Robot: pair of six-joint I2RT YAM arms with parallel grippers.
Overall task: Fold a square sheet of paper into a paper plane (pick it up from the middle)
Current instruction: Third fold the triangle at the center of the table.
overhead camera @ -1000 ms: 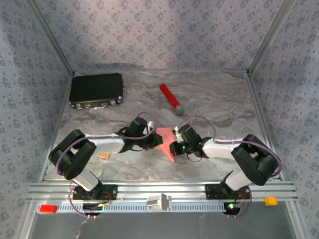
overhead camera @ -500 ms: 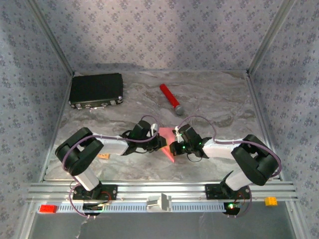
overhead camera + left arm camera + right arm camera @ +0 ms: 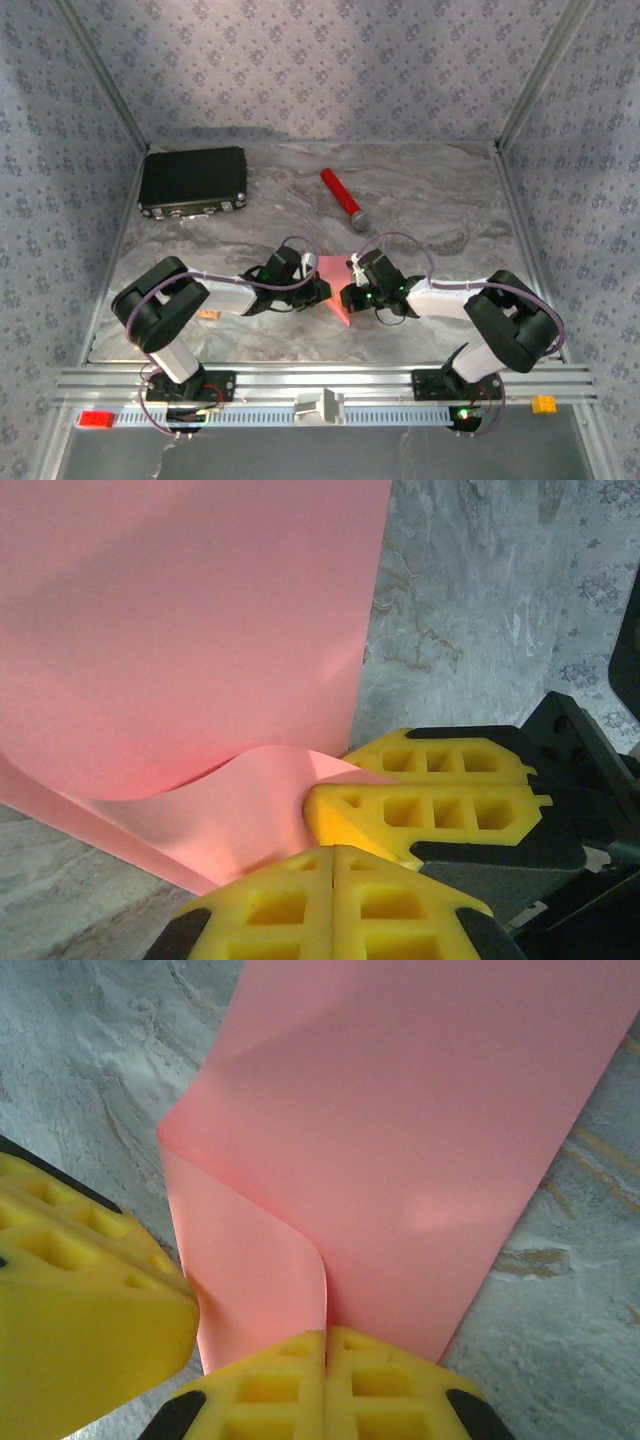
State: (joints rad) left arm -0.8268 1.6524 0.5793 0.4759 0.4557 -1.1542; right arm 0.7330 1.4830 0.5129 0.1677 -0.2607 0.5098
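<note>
The pink-red square sheet of paper (image 3: 339,312) lies mid-table between both grippers, partly folded up with a curled flap (image 3: 200,630). My right gripper (image 3: 325,1332) is shut on the sheet's folded edge, and the fold runs straight into the seam between its yellow fingers. In the left wrist view the right gripper (image 3: 330,778) pinches the paper's corner. My left gripper (image 3: 335,848) is shut, its tip against the raised flap, with no paper visible in its seam. From above, the left gripper (image 3: 322,290) and right gripper (image 3: 347,296) almost meet over the paper. No paper plane shape is visible.
A black rectangular case (image 3: 193,180) sits at the back left. A red cylinder with a grey tip (image 3: 341,198) lies behind the paper. A small tan block (image 3: 208,314) rests beside the left arm. Patterned walls enclose the marble table (image 3: 440,200).
My left gripper has slid right, up against the paper and the right gripper, covering more of the sheet. The right arm has held still.
</note>
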